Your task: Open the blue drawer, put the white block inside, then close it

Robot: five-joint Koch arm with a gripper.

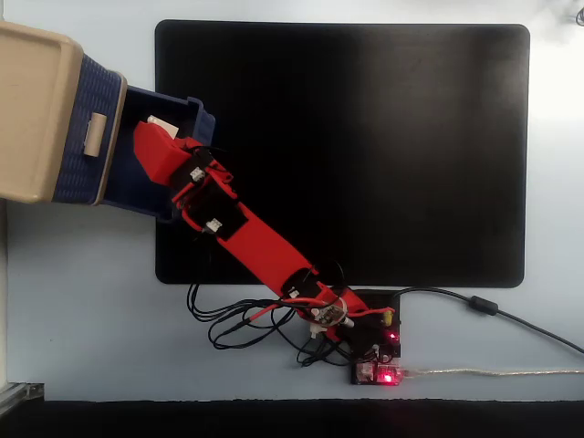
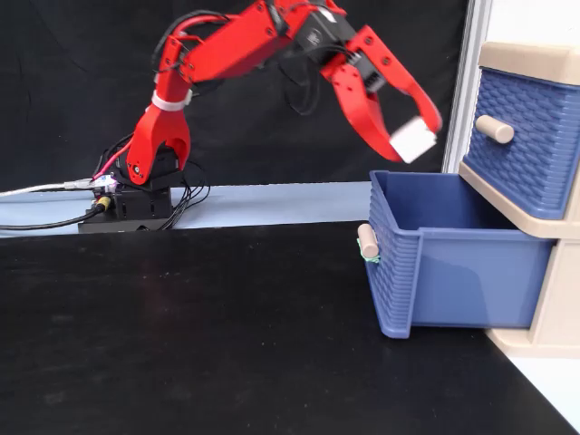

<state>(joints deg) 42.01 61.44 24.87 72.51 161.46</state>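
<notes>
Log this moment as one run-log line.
phase: carry | gripper: shut on white block | position: above open blue drawer | block: not yet released

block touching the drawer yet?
Apart. The side fixed view shows the block, clamped in the gripper, hanging above the open drawer with dark background between them.

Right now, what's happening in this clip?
The red arm's end effector is shut on the white block and holds it in the air above the open blue drawer, which is pulled out of the beige cabinet. The block has not been released, and the upper drawer is closed.
</notes>
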